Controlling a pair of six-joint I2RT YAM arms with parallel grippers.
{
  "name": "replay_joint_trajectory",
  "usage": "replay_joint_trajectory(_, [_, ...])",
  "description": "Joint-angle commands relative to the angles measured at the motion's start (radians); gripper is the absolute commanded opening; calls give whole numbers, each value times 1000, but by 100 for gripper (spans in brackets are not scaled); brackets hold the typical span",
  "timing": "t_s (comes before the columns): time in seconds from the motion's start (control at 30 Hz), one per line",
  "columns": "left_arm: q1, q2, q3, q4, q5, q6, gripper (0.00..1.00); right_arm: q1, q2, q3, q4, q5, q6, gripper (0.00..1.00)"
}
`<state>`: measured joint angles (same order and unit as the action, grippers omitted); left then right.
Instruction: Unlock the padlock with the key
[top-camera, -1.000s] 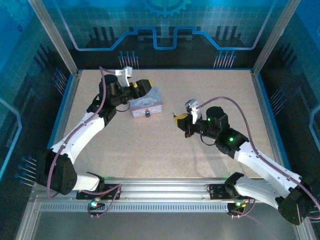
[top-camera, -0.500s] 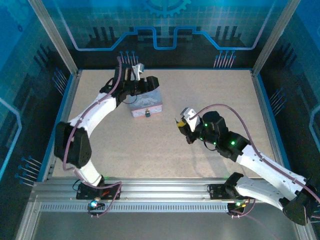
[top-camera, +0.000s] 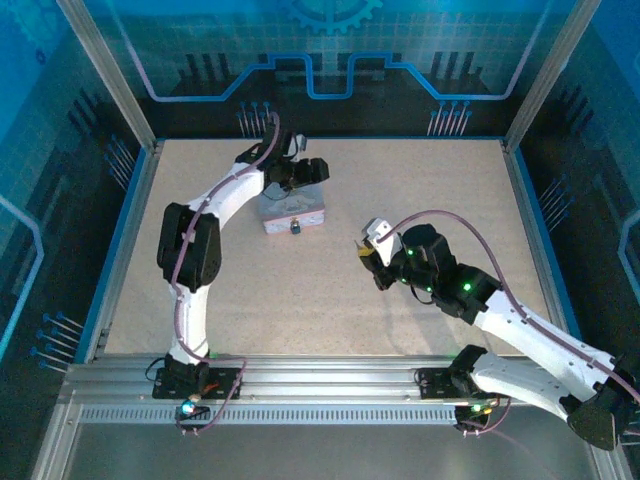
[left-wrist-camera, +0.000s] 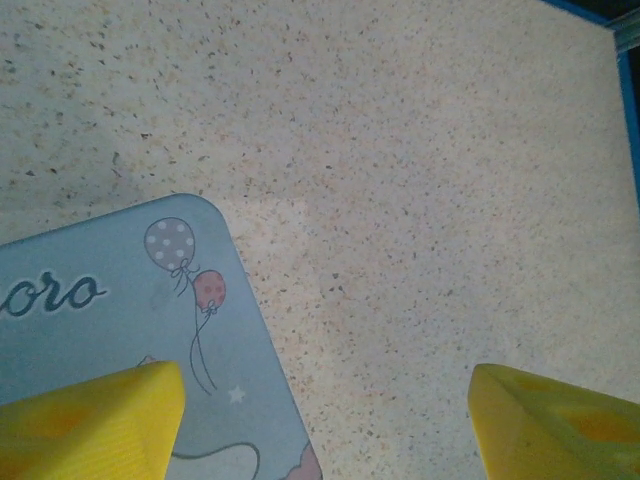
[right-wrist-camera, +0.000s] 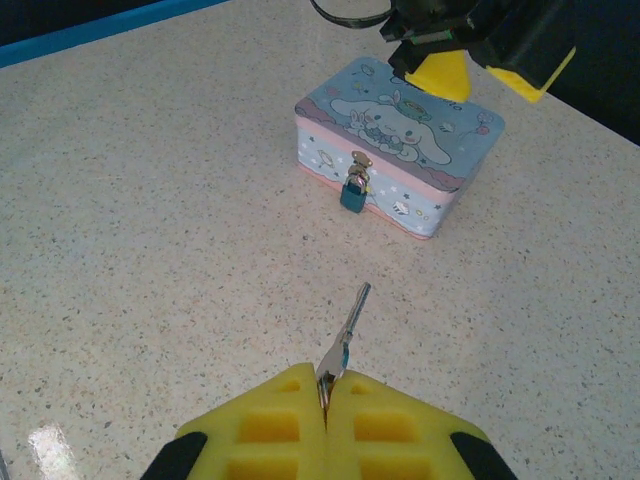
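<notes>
the right end effector (right-wrist-camera: 328, 400) is clamping the key (right-wrist-camera: 346, 330) between its closed yellow jaws. it is gripping the key by the head, so the thin blade is sticking out forward and pointing roughly at the padlock (right-wrist-camera: 353, 190). that hold looks deliberate, since it is leaving the whole blade free to enter the lock. the key is hanging well above the desk (right-wrist-camera: 150, 200), short of the padlock and not touching it.

the padlock is dangling from the clasp on the front wall of the tin box (right-wrist-camera: 410, 135). the box is sitting on the desk with that wall facing the right arm, which is giving the key a straight approach. the keyhole is too small to make out; if it is sitting on the underside, the blade will probably need tilting upward.

the left end effector (left-wrist-camera: 320, 430) is hovering at the far side of the box with its fingers (left-wrist-camera: 90, 420) spread wide, one over the lid's corner and the other over bare desk. nothing is between them. it is probably waiting to steady the light box so it is not sliding under the key's push.
</notes>
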<state>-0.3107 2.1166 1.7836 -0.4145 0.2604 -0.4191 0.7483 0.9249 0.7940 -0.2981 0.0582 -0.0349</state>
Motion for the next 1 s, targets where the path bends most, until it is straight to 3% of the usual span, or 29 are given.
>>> replay_joint_trajectory(0.0, [-19,38,54,-66,-20,32,76,17,-20,17,-23,34,3,0])
replay_joint_trajectory(0.37, [-62,128,129,-185,-72,118,76,18,-15,59,-92,99,19,0])
replay_joint_trajectory(0.63, [-110,134,94,-231,-101,162,77,6,-34,79,-142,144,39,0])
replay_joint_trajectory(0.97, [-215,29,-53,-164,-63,125,77,-157,-186,-17,-66,-57,110,0])
